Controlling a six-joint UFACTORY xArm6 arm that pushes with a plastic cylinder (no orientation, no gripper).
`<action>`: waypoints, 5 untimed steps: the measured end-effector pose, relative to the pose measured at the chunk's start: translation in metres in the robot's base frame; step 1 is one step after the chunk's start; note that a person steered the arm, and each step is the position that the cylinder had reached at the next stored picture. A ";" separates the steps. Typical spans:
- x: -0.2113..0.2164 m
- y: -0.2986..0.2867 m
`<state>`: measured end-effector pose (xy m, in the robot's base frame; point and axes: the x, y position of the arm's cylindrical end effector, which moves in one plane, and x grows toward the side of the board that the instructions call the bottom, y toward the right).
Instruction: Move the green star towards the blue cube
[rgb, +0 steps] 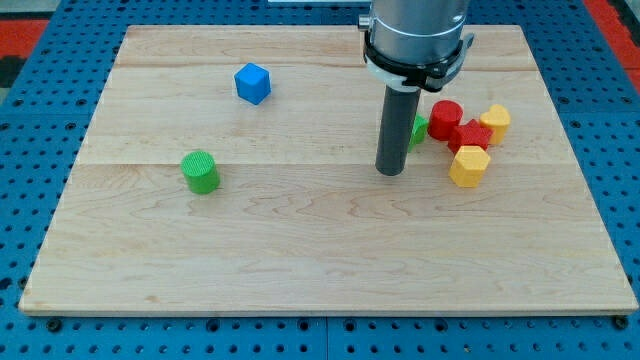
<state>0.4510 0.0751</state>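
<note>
The green star lies right of centre on the wooden board, mostly hidden behind my rod; only a green sliver shows. The blue cube sits far off at the view's upper left. My tip rests on the board just below and left of the green star, close to it; contact cannot be told.
A green cylinder stands at the left. Right of the star is a cluster: a red cylinder, a red block, a yellow block and a yellow hexagonal block. The board's right edge is near them.
</note>
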 end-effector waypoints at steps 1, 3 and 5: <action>0.000 0.000; -0.008 0.028; -0.056 0.051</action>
